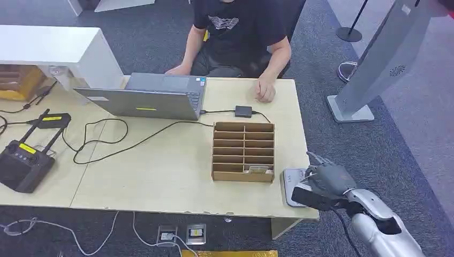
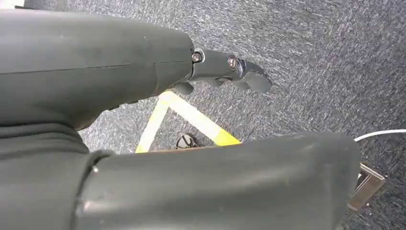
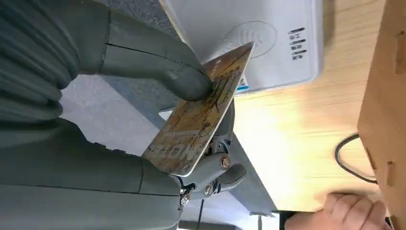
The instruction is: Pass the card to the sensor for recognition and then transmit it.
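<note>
card (image 3: 198,120) sits pinched in the right hand (image 1: 326,179), thumb pressed on its face and the darker fingers (image 3: 218,165) behind it, held tilted just above the white sensor (image 3: 268,43) at the table (image 1: 176,171) corner. the hold looks thin, so the likely risk is the card slipping or twisting out under the thumb as the hand swings on to hand it over. a second risk is a missed read, judged from the tilt: one corner is over the sensor's ring mark, the rest hangs off past the table edge.

the right wrist view shows the pinch and the card's printed face. the head view shows the hand over the sensor, beside the cardboard sorting box (image 1: 243,151), and a person (image 1: 241,32) seated across the table with a hand (image 1: 264,91) resting on it. the left hand (image 2: 225,72) hangs over the carpet, fingers held out, holding nothing.
</note>
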{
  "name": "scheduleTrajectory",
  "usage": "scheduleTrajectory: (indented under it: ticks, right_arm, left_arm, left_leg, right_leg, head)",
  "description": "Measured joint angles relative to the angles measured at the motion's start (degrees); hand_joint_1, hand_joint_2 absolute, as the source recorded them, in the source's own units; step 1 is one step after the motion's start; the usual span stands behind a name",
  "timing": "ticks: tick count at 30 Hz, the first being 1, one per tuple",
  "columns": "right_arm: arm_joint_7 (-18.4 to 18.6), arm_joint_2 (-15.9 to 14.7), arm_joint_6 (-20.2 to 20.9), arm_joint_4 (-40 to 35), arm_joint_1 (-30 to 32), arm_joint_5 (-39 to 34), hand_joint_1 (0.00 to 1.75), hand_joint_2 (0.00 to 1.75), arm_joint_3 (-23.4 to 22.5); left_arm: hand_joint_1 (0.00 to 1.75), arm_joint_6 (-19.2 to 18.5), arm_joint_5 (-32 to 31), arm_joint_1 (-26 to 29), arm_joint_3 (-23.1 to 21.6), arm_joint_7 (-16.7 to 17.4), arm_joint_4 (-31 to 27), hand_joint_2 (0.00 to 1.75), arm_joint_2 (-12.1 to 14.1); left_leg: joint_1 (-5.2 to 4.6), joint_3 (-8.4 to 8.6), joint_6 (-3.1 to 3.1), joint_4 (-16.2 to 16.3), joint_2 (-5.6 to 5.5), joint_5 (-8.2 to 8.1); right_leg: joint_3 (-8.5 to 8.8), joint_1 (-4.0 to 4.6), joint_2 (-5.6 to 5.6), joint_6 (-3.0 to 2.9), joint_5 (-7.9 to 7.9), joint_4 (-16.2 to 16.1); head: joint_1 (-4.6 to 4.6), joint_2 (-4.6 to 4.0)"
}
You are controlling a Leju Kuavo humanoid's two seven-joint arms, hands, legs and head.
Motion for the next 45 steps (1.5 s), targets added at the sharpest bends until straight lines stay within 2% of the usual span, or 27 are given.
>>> scheduleTrajectory:
  ticks: [6,13,24,29,31,35,40,45]
  right_arm:
    - [0.79,0.88,1.44,-1.09,0.42,0.26,1.75,1.75,-0.28]
    - [-0.55,1.99,1.09,-0.87,0.83,2.73,1.75,1.75,-1.84]
    - [-0.87,2.36,1.51,-1.38,0.29,5.97,1.75,1.75,-8.22]
    - [-1.12,0.81,3.41,-4.5,-2.25,8.31,1.75,1.75,-15.36]
    - [-1.93,0.2,5.75,-5.42,-3.44,8.55,1.75,1.75,-17.16]
    - [-3.24,-0.85,7.8,-7.98,-8.5,9.31,1.75,1.75,-22.04]
    - [-3.83,-0.57,7.85,-8.66,-12.56,9.64,1.75,1.75,-22.71]
    - [-4.92,1.95,5.46,-8.13,-18.17,11.39,1.75,1.75,-22.45]
  left_arm:
    - [0.0,0.17,0.0,0.0,0.0,0.02,0.02,0.0,-0.02]
    - [0.0,0.28,0.09,-0.01,0.0,0.09,0.07,0.0,-0.02]
    - [0.0,0.22,0.59,0.0,-0.04,0.26,0.11,0.0,-0.02]
    - [0.0,-0.02,0.61,0.01,-0.07,0.26,0.13,0.0,0.0]
    - [0.0,-0.15,0.77,0.0,-0.11,0.26,0.13,0.0,0.0]
    - [0.0,-0.77,1.18,0.03,-0.59,0.26,0.15,0.0,0.02]
    - [0.0,-1.55,1.05,-0.06,-1.16,0.24,0.2,0.0,0.0]
    - [0.0,-2.21,0.07,-0.55,-1.92,-0.22,0.26,0.0,0.0]
  left_leg:
    - [0.0,0.0,0.0,0.0,0.0,0.0]
    - [0.0,0.0,0.0,0.0,0.0,0.0]
    - [-0.01,-0.01,0.0,0.01,0.0,0.0]
    - [-0.02,0.01,0.0,0.01,0.0,0.0]
    - [-0.03,0.0,0.0,0.02,0.03,0.0]
    - [-0.05,-0.01,0.0,0.02,0.08,0.01]
    - [0.0,-0.13,0.0,0.02,0.08,0.01]
    - [0.12,-0.18,-0.04,0.01,0.06,0.04]
  right_leg:
    - [0.0,0.0,0.0,0.0,0.0,0.0]
    - [0.0,0.0,0.0,0.0,0.0,0.0]
    - [0.0,-0.01,0.0,0.0,0.01,0.0]
    - [0.0,-0.02,0.0,0.01,0.02,0.0]
    - [-0.01,-0.03,0.0,0.02,0.04,0.0]
    - [-0.02,-0.06,0.01,0.01,0.05,0.01]
    - [-0.01,-0.01,0.01,0.01,0.05,0.04]
    - [-0.08,0.12,0.0,0.0,0.05,0.05]
  head:
    - [0.0,0.0]
    - [0.0,0.02]
    - [-0.02,0.0]
    - [0.0,0.0]
    - [-0.02,0.0]
    - [-0.02,0.0]
    - [-0.02,0.0]
    - [-0.02,0.0]
